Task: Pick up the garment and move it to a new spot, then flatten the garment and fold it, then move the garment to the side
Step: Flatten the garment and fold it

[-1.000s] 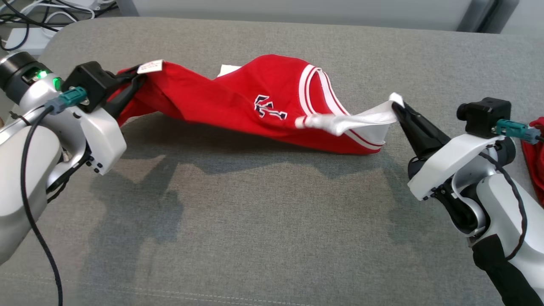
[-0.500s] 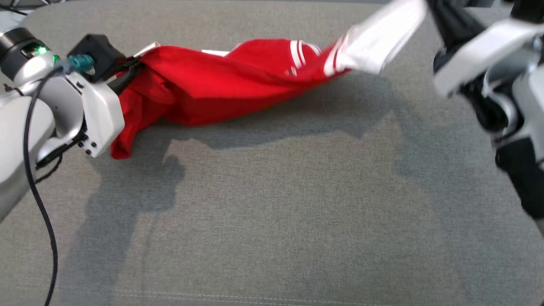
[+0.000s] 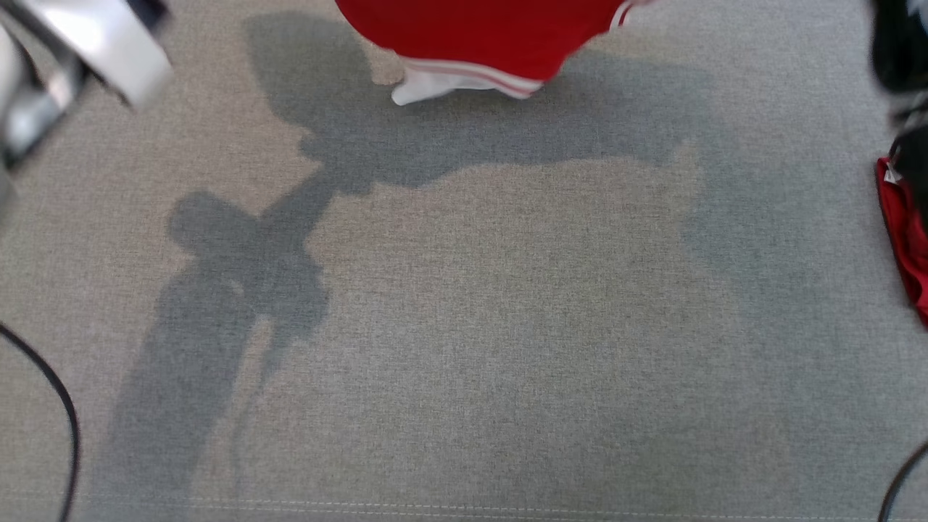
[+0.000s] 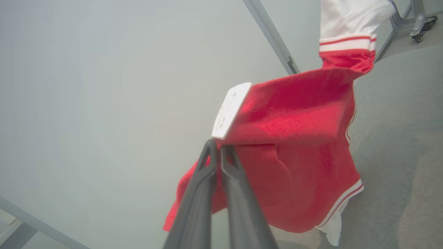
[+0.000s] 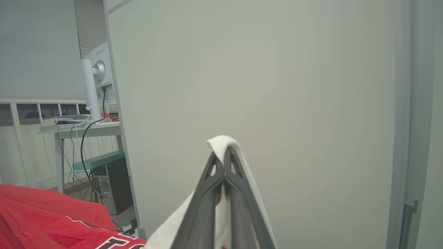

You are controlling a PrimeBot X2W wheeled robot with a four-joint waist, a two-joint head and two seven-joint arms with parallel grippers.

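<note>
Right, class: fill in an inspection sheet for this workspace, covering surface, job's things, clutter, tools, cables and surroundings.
Surface: grey fabric surface, arm shadows across it.
Job's things: red garment with white trim, held up between both tools; white label by the left grip.
Clutter: second red cloth at the surface's right edge.
Tools: left tool shut on red fabric; right tool shut on a white part.
Cables: black cable, lower left of head view.
Surroundings: pale wall panel; monitor on a desk.
</note>
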